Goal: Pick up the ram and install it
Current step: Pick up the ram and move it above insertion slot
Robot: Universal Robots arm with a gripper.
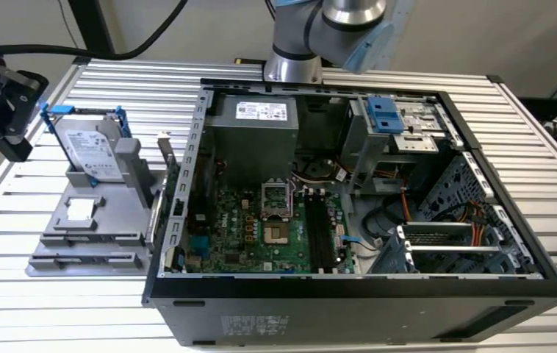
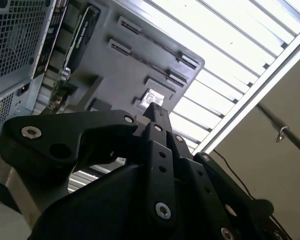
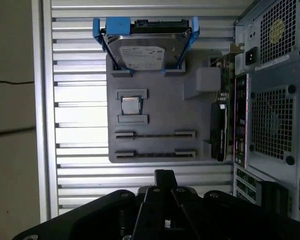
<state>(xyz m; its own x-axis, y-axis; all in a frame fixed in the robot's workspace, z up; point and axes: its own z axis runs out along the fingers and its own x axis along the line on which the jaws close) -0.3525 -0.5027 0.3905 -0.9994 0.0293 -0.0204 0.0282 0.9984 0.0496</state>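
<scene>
— Ram?
— Ram (image 3: 155, 153): thin stick, held on edge by the grey tray (image 3: 160, 107), beside the open case (image 1: 357, 309). Edge up, likely so a pinch can reach it. Not installed.
— Claw?
— Claw (image 3: 163, 176): pressed together, pinching nothing, hanging clear of the tray, well apart from the ram.
— Case?
— On its side on the worktop (image 1: 553, 147), lid off, board (image 1: 249, 235) facing up. That leaves its slots (image 1: 318, 235) reachable from above.
— Anything else?
— Drive (image 3: 142, 52), blue frame, propped upright on the same tray.
</scene>
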